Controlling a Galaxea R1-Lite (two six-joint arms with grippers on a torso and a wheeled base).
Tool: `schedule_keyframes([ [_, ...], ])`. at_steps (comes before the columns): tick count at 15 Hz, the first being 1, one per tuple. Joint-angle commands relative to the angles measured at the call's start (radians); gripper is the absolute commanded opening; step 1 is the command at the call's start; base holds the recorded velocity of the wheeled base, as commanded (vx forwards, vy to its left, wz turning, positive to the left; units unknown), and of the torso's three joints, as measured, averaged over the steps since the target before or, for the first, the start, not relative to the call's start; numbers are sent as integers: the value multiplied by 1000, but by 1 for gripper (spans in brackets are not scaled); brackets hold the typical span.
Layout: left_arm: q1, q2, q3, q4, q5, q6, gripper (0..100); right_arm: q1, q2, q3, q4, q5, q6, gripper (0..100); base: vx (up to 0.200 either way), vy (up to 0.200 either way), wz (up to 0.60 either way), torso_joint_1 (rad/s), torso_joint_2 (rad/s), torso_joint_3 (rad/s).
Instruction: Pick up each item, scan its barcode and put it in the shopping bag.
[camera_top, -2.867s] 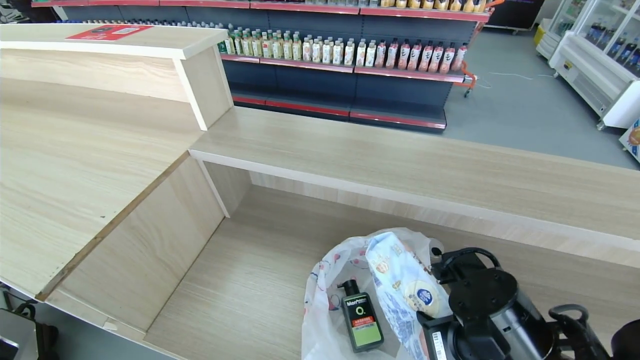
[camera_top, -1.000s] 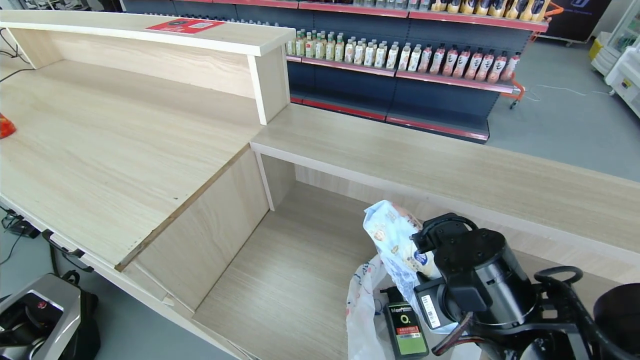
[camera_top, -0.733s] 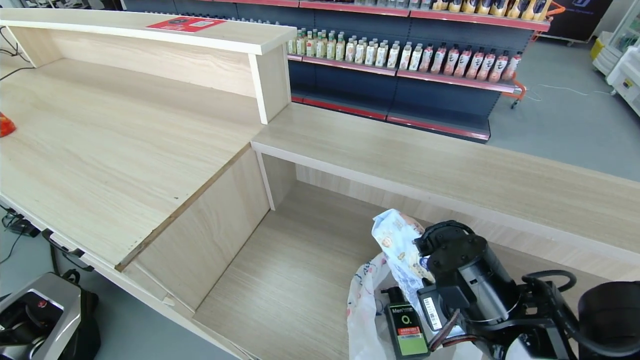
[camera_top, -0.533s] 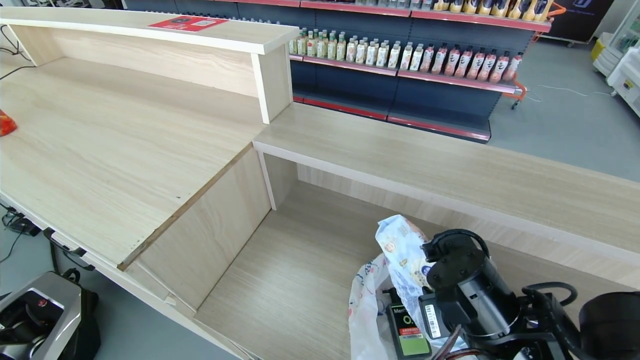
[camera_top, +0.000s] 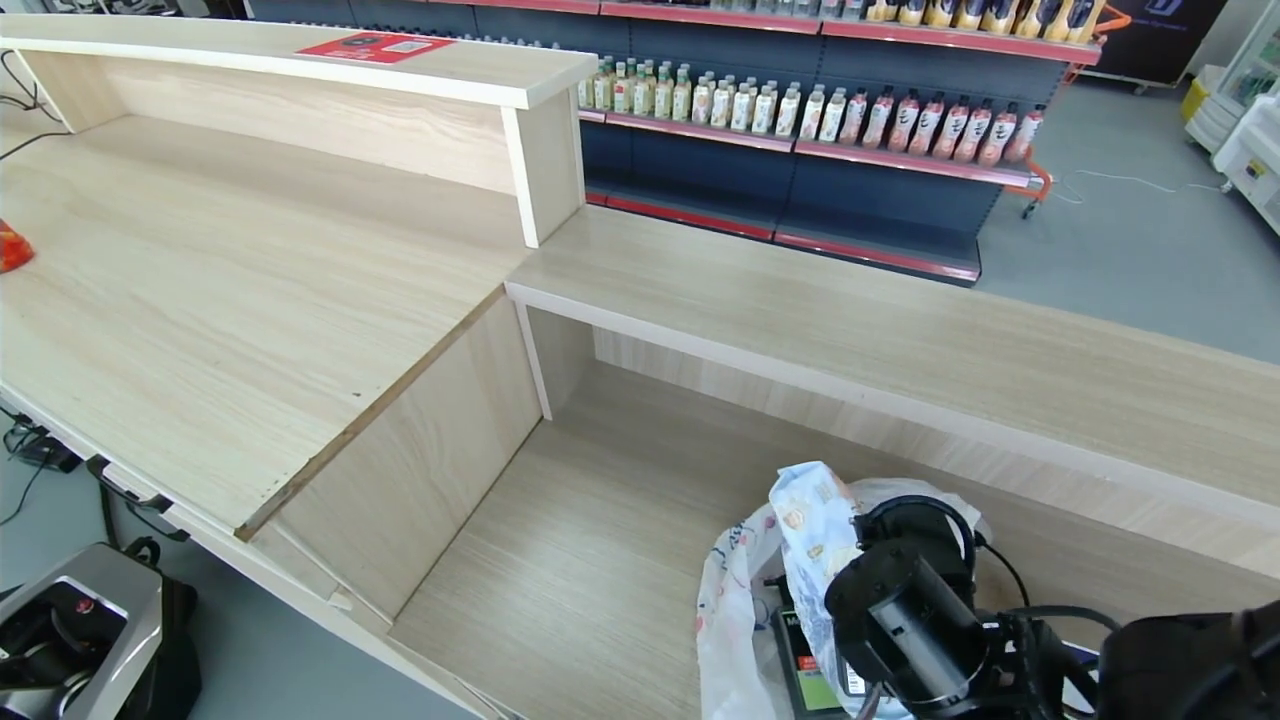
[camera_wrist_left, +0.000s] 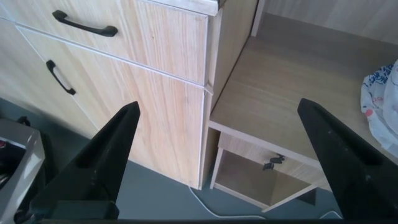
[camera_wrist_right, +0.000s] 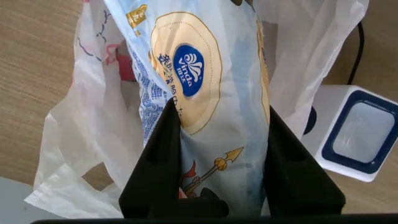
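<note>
My right gripper (camera_wrist_right: 217, 115) is shut on a pale blue printed soft pack (camera_wrist_right: 202, 81), one black finger on each side. In the head view the pack (camera_top: 812, 520) stands upright in front of my right arm (camera_top: 900, 620), partly inside the mouth of the white shopping bag (camera_top: 728, 610) on the low counter. The bag (camera_wrist_right: 81, 143) spreads around the pack. A dark green bottle (camera_top: 800, 665) lies in the bag, partly hidden by the pack. My left gripper (camera_wrist_left: 217, 168) is open and holds nothing, out in front of the counter's drawers (camera_wrist_left: 93, 56).
A white scanner with a blue-rimmed window (camera_wrist_right: 357, 134) sits on the counter beside the bag. The raised shelf (camera_top: 850, 330) runs just behind the bag. A wide upper counter (camera_top: 220, 280) lies to the left, with a red item (camera_top: 10, 245) at its edge.
The right gripper has come down with the pack, lowering it from above the bag into the bag's mouth. The head camera swung early on, then held still.
</note>
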Motion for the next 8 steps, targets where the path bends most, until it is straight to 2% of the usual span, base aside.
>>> schedule_keyframes([
  [1, 1, 0, 0, 0, 0, 0, 100, -35, 76, -40, -34, 20, 22, 0, 0, 0, 0, 0, 0, 0],
  [5, -1, 0, 0, 0, 0, 0, 100, -38, 125, -90, -123, 41, 52, 0, 0, 0, 0, 0, 0, 0],
  [8, 1, 0, 0, 0, 0, 0, 100, -31, 136, -87, -132, 41, 60, 0, 0, 0, 0, 0, 0, 0],
])
